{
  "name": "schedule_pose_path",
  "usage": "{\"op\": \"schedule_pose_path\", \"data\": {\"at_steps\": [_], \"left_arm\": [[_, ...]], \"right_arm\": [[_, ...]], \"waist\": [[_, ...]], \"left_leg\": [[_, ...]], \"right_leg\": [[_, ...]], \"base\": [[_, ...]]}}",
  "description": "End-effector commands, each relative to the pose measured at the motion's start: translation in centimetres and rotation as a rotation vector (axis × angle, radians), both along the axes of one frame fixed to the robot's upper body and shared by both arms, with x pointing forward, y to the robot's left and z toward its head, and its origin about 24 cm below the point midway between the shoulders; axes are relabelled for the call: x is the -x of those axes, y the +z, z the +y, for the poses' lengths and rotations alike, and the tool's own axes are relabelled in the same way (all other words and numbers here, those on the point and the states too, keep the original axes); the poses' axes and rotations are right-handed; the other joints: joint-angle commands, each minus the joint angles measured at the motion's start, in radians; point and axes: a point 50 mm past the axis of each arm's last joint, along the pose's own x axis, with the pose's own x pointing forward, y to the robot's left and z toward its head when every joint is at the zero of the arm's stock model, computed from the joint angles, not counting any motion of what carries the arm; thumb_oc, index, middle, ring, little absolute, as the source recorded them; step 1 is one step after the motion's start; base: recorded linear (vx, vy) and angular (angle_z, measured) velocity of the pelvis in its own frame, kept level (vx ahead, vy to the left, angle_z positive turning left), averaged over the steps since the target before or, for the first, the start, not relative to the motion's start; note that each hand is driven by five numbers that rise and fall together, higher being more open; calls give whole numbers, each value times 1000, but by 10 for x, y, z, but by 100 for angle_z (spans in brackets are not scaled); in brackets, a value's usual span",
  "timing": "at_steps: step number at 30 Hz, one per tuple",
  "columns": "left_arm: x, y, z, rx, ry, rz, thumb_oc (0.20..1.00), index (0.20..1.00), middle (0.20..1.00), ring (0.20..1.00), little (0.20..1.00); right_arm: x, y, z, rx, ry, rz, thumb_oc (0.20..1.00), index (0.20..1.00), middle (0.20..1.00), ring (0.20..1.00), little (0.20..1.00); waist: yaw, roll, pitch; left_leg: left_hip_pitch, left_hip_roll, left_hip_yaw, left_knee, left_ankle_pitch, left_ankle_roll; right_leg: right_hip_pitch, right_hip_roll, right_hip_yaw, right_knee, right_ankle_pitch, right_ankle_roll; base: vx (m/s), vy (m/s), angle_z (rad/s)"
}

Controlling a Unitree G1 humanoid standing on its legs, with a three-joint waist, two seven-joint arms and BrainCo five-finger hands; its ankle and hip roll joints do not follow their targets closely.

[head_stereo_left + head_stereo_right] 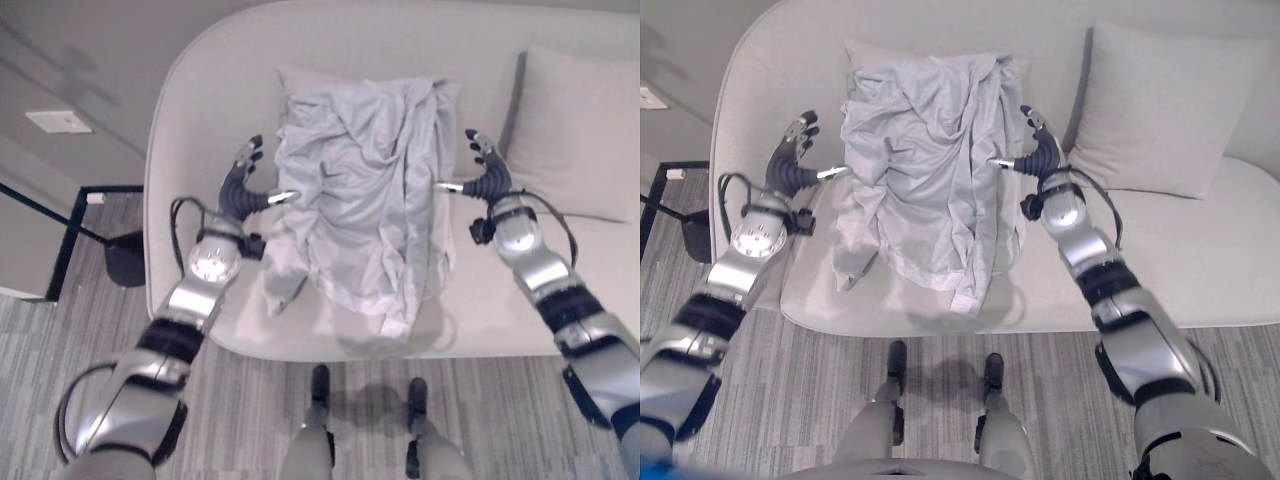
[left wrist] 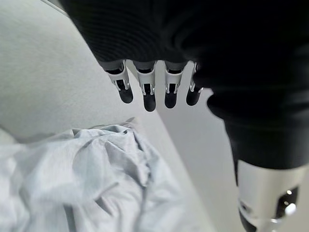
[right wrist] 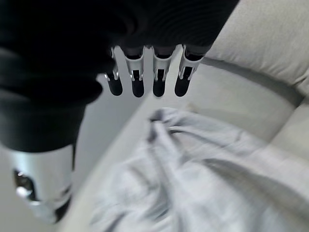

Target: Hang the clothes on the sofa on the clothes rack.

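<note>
A crumpled pale grey garment (image 1: 360, 190) lies heaped on the light sofa (image 1: 200, 90), draped over a cushion and hanging toward the seat's front edge. My left hand (image 1: 243, 185) hovers at the garment's left side, fingers straight, thumb pointing at the cloth. My right hand (image 1: 487, 172) hovers at its right side, likewise open, its thumb close to the fabric edge. In the left wrist view, straight fingers (image 2: 146, 92) stand above the cloth (image 2: 82, 179); in the right wrist view, the fingers (image 3: 145, 79) do the same over the cloth (image 3: 193, 174). Neither hand holds anything.
A second pale cushion (image 1: 575, 130) leans on the sofa's right end, close to my right arm. A black metal frame (image 1: 60, 225) with a round base stands on the striped carpet (image 1: 250, 400) left of the sofa.
</note>
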Motion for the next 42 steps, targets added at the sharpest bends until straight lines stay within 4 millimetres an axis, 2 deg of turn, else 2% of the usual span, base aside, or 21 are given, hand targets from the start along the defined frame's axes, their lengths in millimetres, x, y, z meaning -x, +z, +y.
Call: {"op": "schedule_pose_path", "data": {"at_steps": [1,3,6,7,14,20,26,33,36,42], "left_arm": [[-3,42,7,-24,42,-133,1000,1000,1000,1000,1000],[-15,62,-5,-74,47,-135,1000,1000,1000,1000,1000],[-20,71,-12,-102,50,-133,1000,1000,1000,1000,1000],[-25,79,-18,-132,61,-121,1000,1000,1000,1000,1000],[-35,95,-19,-220,139,-84,1000,1000,1000,1000,1000],[-38,100,-14,-204,176,-58,1000,1000,1000,1000,1000],[-40,101,-8,-261,230,-23,1000,1000,1000,1000,1000],[-40,108,-9,-319,265,-27,1000,1000,1000,1000,1000],[-41,118,-19,-376,278,-50,1000,1000,1000,1000,1000],[-39,124,-13,-405,323,-62,1000,1000,1000,1000,1000]], "right_arm": [[1,35,-2,-42,0,-117,1000,1000,1000,1000,1000],[-5,54,1,-53,-18,-122,1000,1000,1000,1000,1000],[-8,64,3,-54,-26,-120,1000,1000,1000,1000,1000],[-10,73,9,-45,-21,-129,1000,1000,1000,1000,1000],[-10,91,21,-49,10,-151,1000,1000,1000,1000,1000],[-12,96,26,-43,21,-134,1000,1000,1000,1000,1000],[-15,89,36,-45,47,-94,1000,1000,1000,1000,1000],[-16,89,34,-25,21,-87,1000,1000,1000,1000,1000],[-18,90,32,-1,-12,-76,1000,1000,1000,1000,1000],[-17,96,31,16,-46,-97,1000,1000,1000,1000,1000]], "waist": [[14,-4,-12],[13,4,-9],[13,6,-7],[11,9,-6],[8,14,-8],[5,11,-11],[-5,7,-11],[-17,7,-11],[-23,8,-12],[-29,12,-17]], "left_leg": [[44,-111,6,5,-101,50],[5,-116,3,5,-92,44],[-18,-121,0,5,-84,42],[-36,-127,-1,5,-78,40],[-72,-138,-1,5,-66,37],[-80,-140,-3,5,-63,36],[-78,-143,-2,5,-63,37],[-86,-145,1,5,-60,38],[-92,-146,6,5,-59,38],[-98,-142,10,5,-62,42]], "right_leg": [[-141,-11,77,11,24,62],[-177,-2,86,11,29,65],[-198,3,93,11,34,66],[-219,7,101,11,41,66],[-261,20,122,11,53,67],[-272,25,129,11,56,65],[-272,31,140,11,57,61],[-281,32,144,11,63,60],[-287,33,147,11,66,59],[-295,43,154,11,65,59]], "base": [[-47,-22,2],[-33,-30,3],[-24,-36,4],[-9,-44,2],[-2,-5,0],[6,-14,-2],[0,0,0],[0,0,0],[9,-13,-5],[24,-10,-4]]}}
